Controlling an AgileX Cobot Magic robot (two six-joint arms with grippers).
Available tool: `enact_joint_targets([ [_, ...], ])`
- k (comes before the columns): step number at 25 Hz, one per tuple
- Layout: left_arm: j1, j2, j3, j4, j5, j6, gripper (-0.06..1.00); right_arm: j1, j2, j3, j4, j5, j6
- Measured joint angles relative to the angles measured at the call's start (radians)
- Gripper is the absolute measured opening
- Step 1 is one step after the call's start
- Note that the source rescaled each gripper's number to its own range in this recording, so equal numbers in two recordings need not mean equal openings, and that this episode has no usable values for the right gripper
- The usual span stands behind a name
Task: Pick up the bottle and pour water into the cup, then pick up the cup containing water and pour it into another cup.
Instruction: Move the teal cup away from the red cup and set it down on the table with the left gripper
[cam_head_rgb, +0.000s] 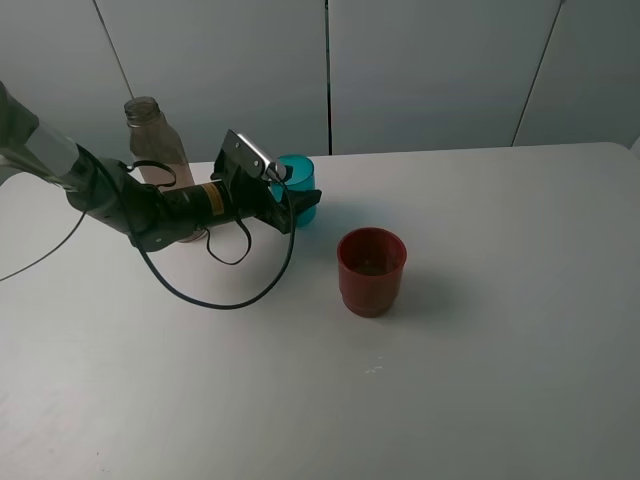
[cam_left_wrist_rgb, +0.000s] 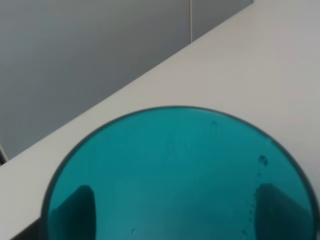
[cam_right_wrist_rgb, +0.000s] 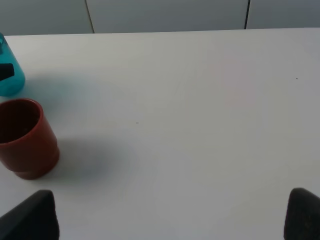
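Teal cup (cam_left_wrist_rgb: 175, 175) sits between left claw (cam_left_wrist_rgb: 172, 210) fingers, upright.

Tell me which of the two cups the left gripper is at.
The teal cup: the left gripper has a finger on each side of it. The wider dark red cup stands apart, nearer the camera, with nothing around it.

No legible text, brand, number or sign is shown in any view. A yellow band is seen on the left arm (cam_head_rgb: 208, 197) at about nine o'clock from the teal cup (cam_head_rgb: 298, 189), but no lettering can be read on it. The bottle (cam_head_rgb: 152, 145) and the red cup (cam_head_rgb: 371, 270) are unmarked.
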Motion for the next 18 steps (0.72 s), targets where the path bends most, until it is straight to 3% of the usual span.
enact_joint_targets([
  [16,0.0,0.0,-0.007,0.013,0.025,0.022,0.19,0.0,0.0,0.0,0.0,0.0,0.0],
  [17,0.0,-0.004,-0.007,0.021,0.027,0.022,0.24,0.0,0.0,0.0,0.0,0.0,0.0],
  [18,0.0,-0.007,-0.007,0.025,0.032,0.022,0.59,0.0,0.0,0.0,0.0,0.0,0.0],
])
